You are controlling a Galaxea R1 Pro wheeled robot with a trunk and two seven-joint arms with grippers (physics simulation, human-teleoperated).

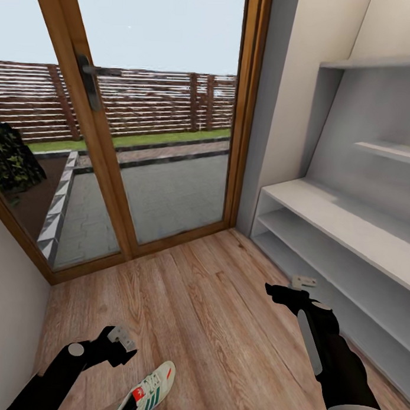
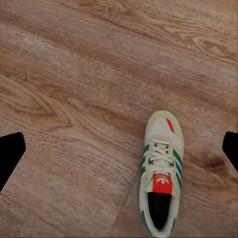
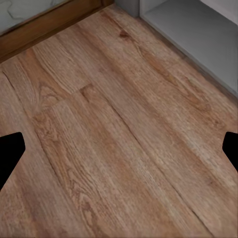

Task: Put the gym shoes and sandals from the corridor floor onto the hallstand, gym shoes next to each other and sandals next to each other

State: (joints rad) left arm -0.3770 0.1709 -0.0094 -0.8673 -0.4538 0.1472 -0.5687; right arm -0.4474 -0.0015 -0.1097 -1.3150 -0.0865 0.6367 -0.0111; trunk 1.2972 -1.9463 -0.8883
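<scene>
One gym shoe [image 1: 148, 394] lies on the corridor floor [image 1: 190, 299] at the lower edge of the head view, just beside and below the left gripper [image 1: 118, 342], on that arm's inner side. The left arm is clearly the nearer one; the right gripper [image 1: 292, 289] hangs well apart from the shoe, close to the shoe rack [image 1: 346, 227] on the right. In the left wrist view the same shoe [image 2: 159, 171] sits off-centre between the two dark fingertips [image 2: 10, 153], closer to one of them. Its long axis runs roughly square to the line joining the fingertips, so the fingers would close across its width. Judged from this, the coming move calls for a short sideways shift to centre the shoe, then a descent. The left gripper is spread wide and holds nothing. The right gripper's fingertips [image 3: 9, 156] also stand wide apart over bare planks, empty. The shoe is cream-white with laces, dark-green side stripes, a red tongue patch and a red-orange toe accent; its upper looks soft and should yield a little under pressure. The floor is light brown wood-grain plank, smooth and flat. The rack is pale grey-white, hard-edged, with two long open shelves under a flat top and floating shelves on its tall back. A glazed wooden door [image 1: 143, 120] closes the corridor's end.
</scene>
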